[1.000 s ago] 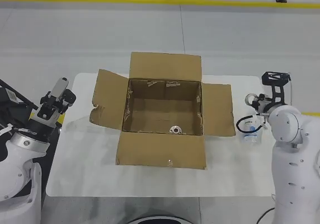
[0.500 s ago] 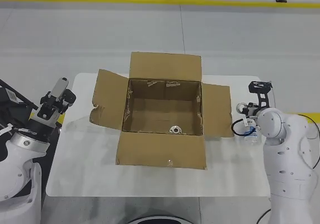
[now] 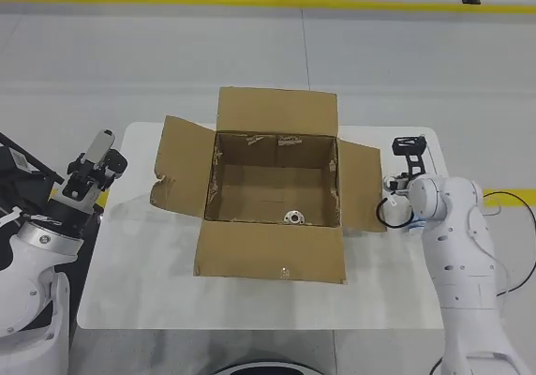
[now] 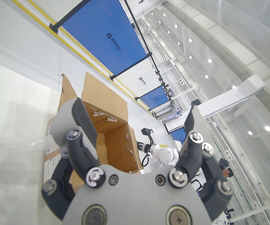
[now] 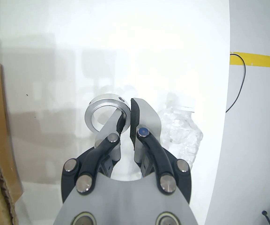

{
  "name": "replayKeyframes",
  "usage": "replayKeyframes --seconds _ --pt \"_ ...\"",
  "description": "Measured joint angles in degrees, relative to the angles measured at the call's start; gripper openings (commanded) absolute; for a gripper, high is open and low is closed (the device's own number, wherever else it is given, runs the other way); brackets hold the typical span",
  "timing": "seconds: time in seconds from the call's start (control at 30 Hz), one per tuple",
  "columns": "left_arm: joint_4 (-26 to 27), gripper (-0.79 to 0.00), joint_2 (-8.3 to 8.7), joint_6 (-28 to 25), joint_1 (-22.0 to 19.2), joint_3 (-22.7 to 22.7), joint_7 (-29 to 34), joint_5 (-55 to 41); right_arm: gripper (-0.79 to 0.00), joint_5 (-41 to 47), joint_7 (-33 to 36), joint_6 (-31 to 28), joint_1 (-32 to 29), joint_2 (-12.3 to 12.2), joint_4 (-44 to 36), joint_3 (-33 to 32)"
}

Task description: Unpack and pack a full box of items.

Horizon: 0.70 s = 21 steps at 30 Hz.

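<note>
Logged right gripper (image 5: pixel 126 111) at 3 o'clock of box (image 3: pixel 270 251), pinching wall of metal ring (image 5: pixel 106 99), white table (image 3: pixel 137 281) beneath; left gripper (image 4: pixel 135 105) at 9 o'clock, spread wide, aimed ceilingward.

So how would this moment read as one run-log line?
right gripper: shut on metal ring beside box | left gripper: open, empty | box: flaps open

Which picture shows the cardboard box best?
The top view: it looks down on the whole box, flaps open. The left wrist view shows it sideways past the left pincer; the right wrist view catches one flap edge.
</note>
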<state>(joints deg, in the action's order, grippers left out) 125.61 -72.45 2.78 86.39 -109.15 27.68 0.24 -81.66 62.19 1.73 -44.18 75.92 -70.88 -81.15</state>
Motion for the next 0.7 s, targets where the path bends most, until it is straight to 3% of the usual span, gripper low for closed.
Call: replayKeyframes --seconds 0.6,0.7 --pt "0.0 0.0 0.0 0.0 0.0 0.0 0.0 0.0 -0.76 -0.27 0.56 1.03 2.66 0.32 7.4 2.37" --pt "0.0 0.0 0.0 0.0 0.0 0.0 0.0 0.0 -0.785 -0.36 1.25 0.94 2.79 0.33 7.75 2.71"
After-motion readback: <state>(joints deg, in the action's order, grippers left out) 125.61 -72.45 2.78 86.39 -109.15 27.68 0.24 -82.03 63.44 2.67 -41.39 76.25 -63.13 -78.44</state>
